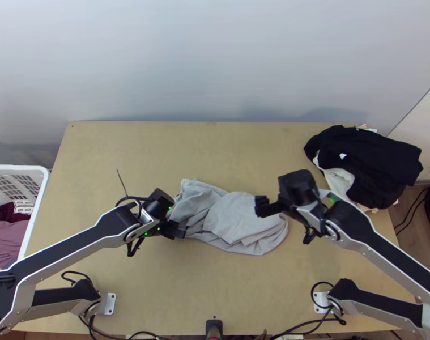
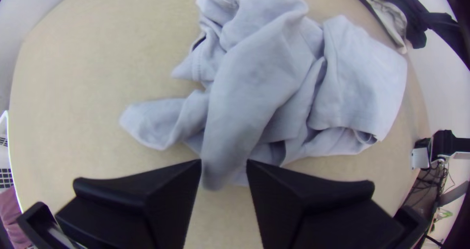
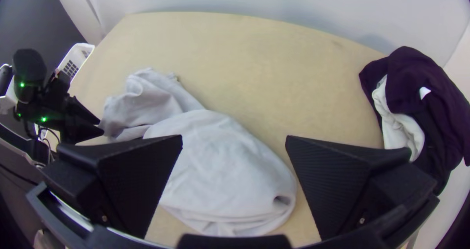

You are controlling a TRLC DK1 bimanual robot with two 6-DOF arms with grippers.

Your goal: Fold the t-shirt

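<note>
T-shirt (image 1: 243, 221): plain pale grey. Tabletop (image 1: 124, 147) beneath the t-shirt: light tan. Left gripper (image 1: 179, 230) and right gripper (image 1: 261, 207), both by the t-shirt: black. Basket (image 1: 37, 209), well left of the t-shirt: white, grid-patterned, holding maroon cloth (image 1: 1, 212) and dusty-pink cloth (image 1: 5, 241). Garment pile (image 1: 373, 161), right of the t-shirt: near-black, with an off-white piece (image 1: 336, 179).

even light, soft shadows, dark wrist-view corners
</note>
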